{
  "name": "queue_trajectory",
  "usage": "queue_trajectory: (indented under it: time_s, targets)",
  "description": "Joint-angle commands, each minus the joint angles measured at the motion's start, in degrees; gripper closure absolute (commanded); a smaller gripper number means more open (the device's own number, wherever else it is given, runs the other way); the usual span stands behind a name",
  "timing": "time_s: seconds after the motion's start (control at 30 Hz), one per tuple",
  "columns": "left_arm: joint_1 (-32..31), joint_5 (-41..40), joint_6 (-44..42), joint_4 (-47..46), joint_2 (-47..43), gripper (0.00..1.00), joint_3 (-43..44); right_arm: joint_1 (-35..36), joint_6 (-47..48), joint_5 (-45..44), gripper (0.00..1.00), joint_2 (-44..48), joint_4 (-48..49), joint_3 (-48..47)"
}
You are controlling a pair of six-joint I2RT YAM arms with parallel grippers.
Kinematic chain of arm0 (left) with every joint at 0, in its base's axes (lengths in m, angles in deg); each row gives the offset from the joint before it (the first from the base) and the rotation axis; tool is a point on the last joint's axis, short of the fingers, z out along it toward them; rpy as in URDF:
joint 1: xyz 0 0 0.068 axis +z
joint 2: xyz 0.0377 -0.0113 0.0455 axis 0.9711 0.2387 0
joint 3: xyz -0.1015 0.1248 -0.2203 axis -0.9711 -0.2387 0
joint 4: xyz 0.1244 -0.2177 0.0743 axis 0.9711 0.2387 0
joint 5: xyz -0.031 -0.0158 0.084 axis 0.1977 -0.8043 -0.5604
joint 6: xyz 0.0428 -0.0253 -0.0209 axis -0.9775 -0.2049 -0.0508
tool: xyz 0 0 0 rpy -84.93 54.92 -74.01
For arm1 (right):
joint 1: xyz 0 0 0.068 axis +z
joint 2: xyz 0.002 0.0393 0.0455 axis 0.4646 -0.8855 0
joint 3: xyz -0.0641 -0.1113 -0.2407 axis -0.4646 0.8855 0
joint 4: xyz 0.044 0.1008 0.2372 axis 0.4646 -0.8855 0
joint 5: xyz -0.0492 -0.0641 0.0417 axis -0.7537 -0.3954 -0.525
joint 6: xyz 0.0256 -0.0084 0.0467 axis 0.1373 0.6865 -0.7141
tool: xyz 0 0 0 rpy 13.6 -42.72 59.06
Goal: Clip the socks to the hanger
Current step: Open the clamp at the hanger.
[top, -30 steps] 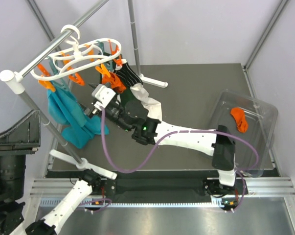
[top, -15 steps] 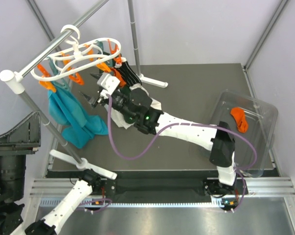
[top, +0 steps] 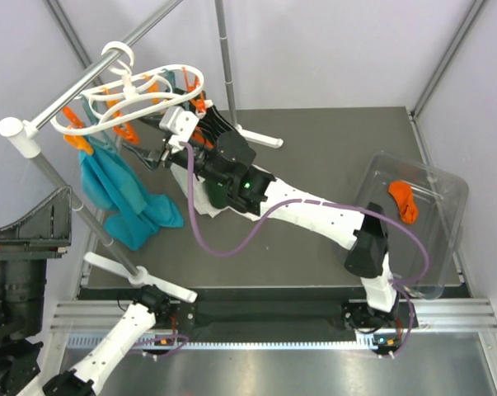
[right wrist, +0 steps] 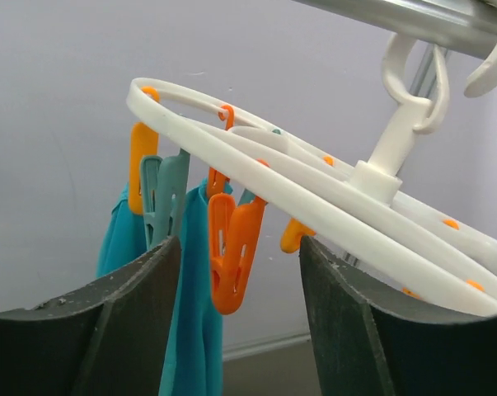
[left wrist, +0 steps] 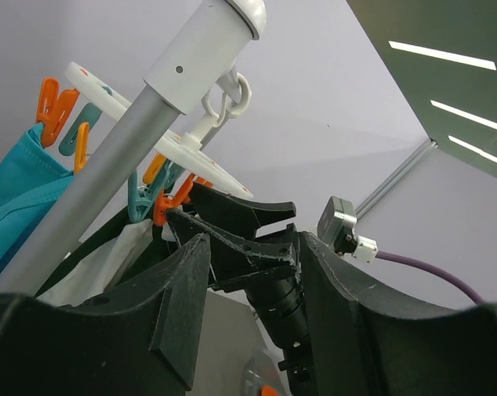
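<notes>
Several socks looked hung. At 9 o'clock the left gripper [left wrist: 252, 247] gaped empty, aimed up at the rail [left wrist: 108, 190]. At 10 o'clock the hanger [top: 137, 92] carried teal cloths [top: 108, 186]; the right gripper [top: 153, 155], jaws apart and holding nothing, framed an orange peg [right wrist: 232, 243]. A striped sock [top: 219, 125] hung beside it, pegged or not I couldn't tell. An orange sock [top: 403, 200] lay unclipped in the clear bin [top: 446, 247] at 3 o'clock.

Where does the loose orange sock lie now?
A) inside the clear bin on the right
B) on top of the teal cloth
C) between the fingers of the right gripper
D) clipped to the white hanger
A: the orange sock lies inside the clear bin, far from the hanger.
</notes>
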Motion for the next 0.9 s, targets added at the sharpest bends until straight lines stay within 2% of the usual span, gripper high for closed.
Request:
queue_trajectory:
  time_s: [0.0,0.27,0.5,0.7,0.73,0.83,0.87]
  targets:
    - [-0.2,-0.3,0.1,0.6,-0.7,0.47,-0.2,-0.4,-1.7,1.8,0.42,-1.4,-0.2,-3.0]
    - [-0.2,0.0,0.5,0.8,-0.5,0.47,0.0,-0.6,-2.0,1.4,0.44,-1.6,-0.6,-2.7]
    - [-0.2,0.6,1.1,0.9,-0.1,0.47,0.1,-0.6,-2.5,0.7,0.57,-2.9,-0.9,-3.9]
    - [-0.2,1.2,1.2,0.9,0.9,0.48,0.4,-0.5,-3.5,-0.6,0.78,-2.0,-0.2,-3.5]
    - [-0.2,1.8,1.1,1.3,1.4,0.48,0.5,-0.5,-3.7,-1.2,0.86,-1.6,0.1,-2.5]
    - [-0.2,3.4,0.8,2.9,4.1,0.48,1.9,0.0,-4.4,-2.4,1.0,0.7,1.1,-0.2]
    - [-0.2,3.8,0.8,4.3,4.9,0.49,2.9,0.1,-4.7,-2.7,1.0,1.9,0.6,0.1]
